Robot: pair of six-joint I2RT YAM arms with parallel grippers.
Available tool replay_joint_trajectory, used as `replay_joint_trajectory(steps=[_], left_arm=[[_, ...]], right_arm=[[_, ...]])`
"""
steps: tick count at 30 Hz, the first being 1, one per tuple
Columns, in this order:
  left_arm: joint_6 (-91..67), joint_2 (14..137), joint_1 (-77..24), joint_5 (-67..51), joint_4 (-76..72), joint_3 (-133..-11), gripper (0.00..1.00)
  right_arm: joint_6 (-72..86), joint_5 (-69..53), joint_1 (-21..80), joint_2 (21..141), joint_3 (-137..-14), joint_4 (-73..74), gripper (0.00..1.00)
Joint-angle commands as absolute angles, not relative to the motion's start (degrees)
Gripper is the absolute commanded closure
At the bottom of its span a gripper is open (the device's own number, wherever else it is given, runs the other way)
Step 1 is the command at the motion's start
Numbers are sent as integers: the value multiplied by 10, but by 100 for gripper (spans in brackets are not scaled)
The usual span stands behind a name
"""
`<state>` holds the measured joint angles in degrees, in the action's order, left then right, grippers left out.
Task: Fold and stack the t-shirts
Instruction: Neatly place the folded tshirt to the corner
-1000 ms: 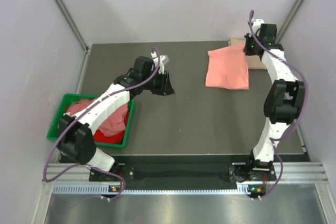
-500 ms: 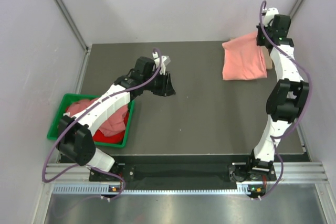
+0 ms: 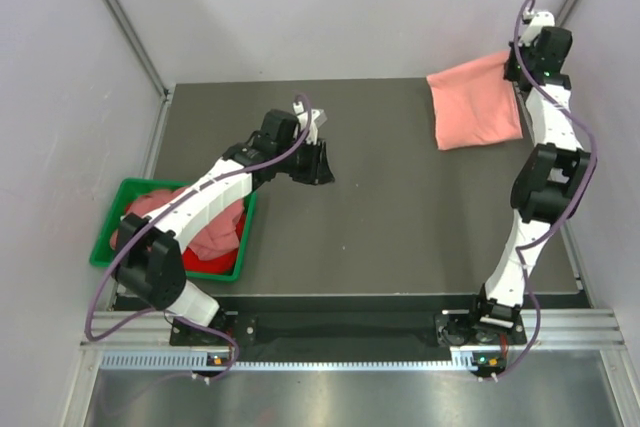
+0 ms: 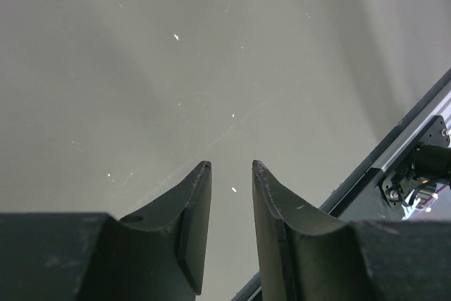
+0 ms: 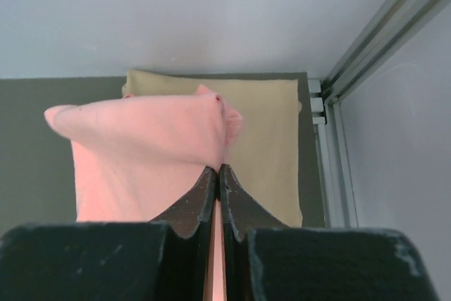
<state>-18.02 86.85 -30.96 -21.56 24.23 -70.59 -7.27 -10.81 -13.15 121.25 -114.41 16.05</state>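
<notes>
My right gripper (image 3: 516, 64) is shut on the edge of a folded salmon-pink t-shirt (image 3: 476, 100) and holds it lifted at the table's far right corner. In the right wrist view the gripper (image 5: 219, 168) pinches the pink cloth (image 5: 141, 153) above a folded tan-beige t-shirt (image 5: 264, 132) that lies flat in the corner. In the top view the tan shirt is hidden under the pink one. My left gripper (image 3: 318, 162) is open and empty over bare table near the middle; it also shows in the left wrist view (image 4: 231, 166). More pink and red shirts (image 3: 215, 232) lie in a bin.
A green plastic bin (image 3: 120, 202) sits at the table's left edge under my left arm. Grey walls close in at the back and both sides, with a metal frame post (image 5: 366, 40) right beside the tan shirt.
My right gripper has carried the salmon-pink shirt up and to the right, further over the tan shirt in the far corner. The left arm has barely moved.
</notes>
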Motion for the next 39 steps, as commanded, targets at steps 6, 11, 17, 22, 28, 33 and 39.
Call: replay_joint_trajectory(steps=[6,11,17,22,28,33,39], left_arm=[[-175,892,-312,-227,233,-712,65],[-171,907,-312,-219,243,-717,65],[-171,921,-312,-223,245,-721,65],[-171,926,-312,-226,245,-722,65],[-171,928,-313,-222,245,-722,65],[-171,937,-313,-226,250,-729,65],[-171,923,-317,-225,258,-729,64]], right_arm=[[49,-127,-183,1329,-1215,5,100],[89,-109,-197,1405,-1277,-38,100],[105,-98,-208,1433,-1274,-69,100],[110,-98,-213,1445,-1276,-82,100],[131,-88,-218,1459,-1294,-94,100],[148,-96,-222,1479,-1302,-94,95],[155,-95,-222,1435,-1270,-59,59]])
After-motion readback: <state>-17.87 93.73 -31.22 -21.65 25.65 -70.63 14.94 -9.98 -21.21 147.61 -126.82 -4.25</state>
